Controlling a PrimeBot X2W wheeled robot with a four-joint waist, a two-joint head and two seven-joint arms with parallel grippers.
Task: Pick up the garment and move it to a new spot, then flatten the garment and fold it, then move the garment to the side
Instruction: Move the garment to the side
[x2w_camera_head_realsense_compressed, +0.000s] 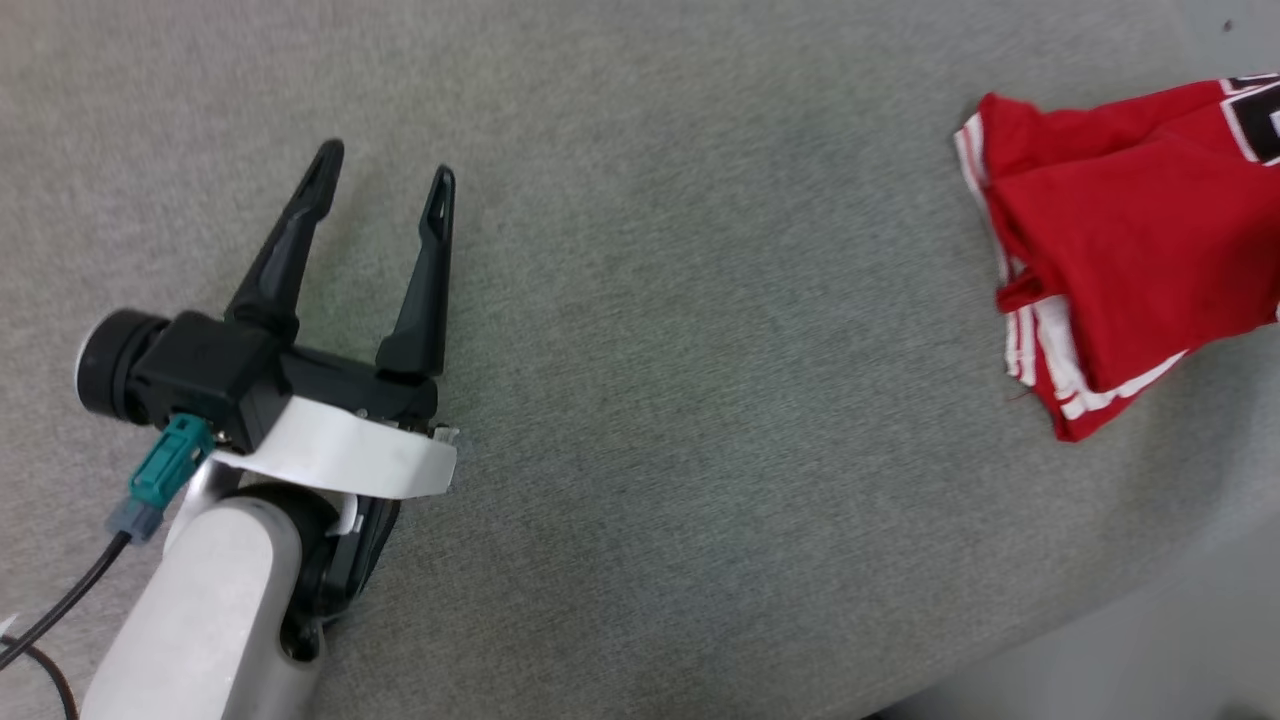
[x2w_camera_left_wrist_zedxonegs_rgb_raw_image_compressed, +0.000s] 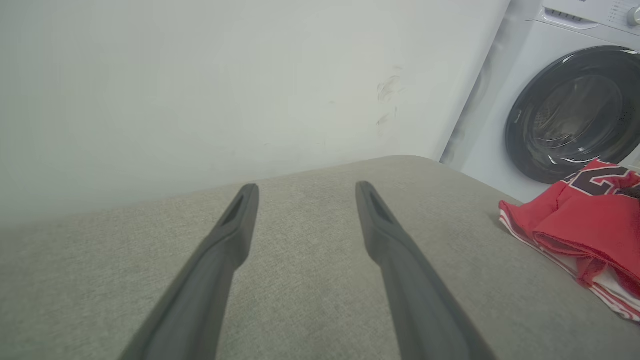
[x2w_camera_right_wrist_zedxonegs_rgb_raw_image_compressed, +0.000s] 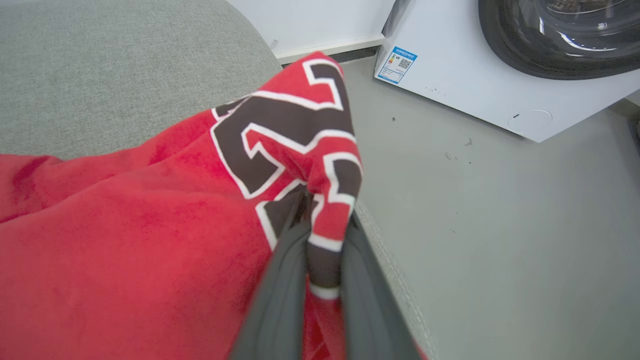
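Clamps the right gripper on a lettered fold of the shirt, bunched at the right edge of the grey cushion. Holds the left gripper spread, empty, well apart to the shirt's left.

Light's soft, even and fairly bright everywhere. No hard shadows, just a faint dark smudge on the grey fabric surface close under the left gripper. Head view is a bit grainy and soft. In the left wrist view the wall looks washed out, the fingers go blurry toward the bottom edge, and small glints sit on the washing machine door. Right wrist view: the right gripper is out of focus up close, and the shirt looks smeary at the lower left.
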